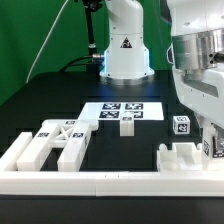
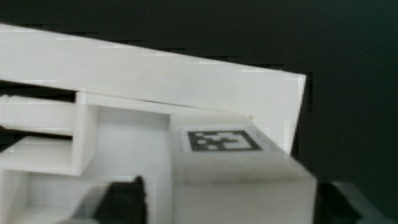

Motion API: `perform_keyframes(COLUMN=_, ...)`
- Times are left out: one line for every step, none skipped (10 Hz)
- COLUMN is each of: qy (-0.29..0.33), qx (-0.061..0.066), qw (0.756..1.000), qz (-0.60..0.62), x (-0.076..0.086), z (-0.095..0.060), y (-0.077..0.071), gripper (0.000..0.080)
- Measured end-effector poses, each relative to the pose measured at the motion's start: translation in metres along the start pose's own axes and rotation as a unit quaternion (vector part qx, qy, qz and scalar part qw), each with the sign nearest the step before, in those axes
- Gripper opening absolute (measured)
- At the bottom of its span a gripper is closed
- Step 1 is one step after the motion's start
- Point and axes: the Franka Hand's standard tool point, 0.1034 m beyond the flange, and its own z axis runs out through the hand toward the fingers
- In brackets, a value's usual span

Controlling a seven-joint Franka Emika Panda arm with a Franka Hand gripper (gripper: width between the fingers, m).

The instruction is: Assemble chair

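The chair lies in loose white parts. A cross-braced piece (image 1: 62, 133) and a flat slab (image 1: 28, 150) lie at the exterior view's left, with another blocky part (image 1: 76, 152) beside them. A small tagged block (image 1: 181, 124) stands at the right. A blocky part (image 1: 178, 158) lies by the front rail at the right. My gripper (image 1: 208, 147) hangs low at that part's right end. In the wrist view my gripper (image 2: 231, 206) is open. Its dark fingers (image 2: 121, 200) stand on either side of a thick white tagged block (image 2: 228, 150), with a gap on one side.
The marker board (image 1: 120, 112) lies in the middle of the black table. A low white border rail (image 1: 110, 181) runs along the front edge. The robot's white base (image 1: 127, 50) stands at the back, with cables behind it.
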Motion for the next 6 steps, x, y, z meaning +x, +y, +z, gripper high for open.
perform_keyframes(qy=0.000, qx=0.000, qw=0.996, qz=-0.085, x=-0.001, z=0.000, y=0.000, gripper=0.0519)
perform_keyframes(qy=-0.003, qx=-0.004, qw=0.983, qz=-0.183, x=-0.003, z=0.001, y=0.001, gripper=0.0620)
perform_keyframes(qy=-0.012, qx=-0.011, qw=0.961, qz=-0.276, x=-0.007, z=0.003, y=0.005, gripper=0.0644)
perform_keyframes(qy=-0.016, qx=-0.014, qw=0.954, qz=-0.299, x=-0.009, z=0.004, y=0.007, gripper=0.0648)
perform_keyframes(qy=-0.004, qx=-0.005, qw=0.939, qz=-0.344, x=-0.004, z=0.003, y=0.008, gripper=0.0648)
perform_keyframes(qy=-0.005, qx=-0.008, qw=0.927, qz=-0.376, x=-0.004, z=0.004, y=0.010, gripper=0.0649)
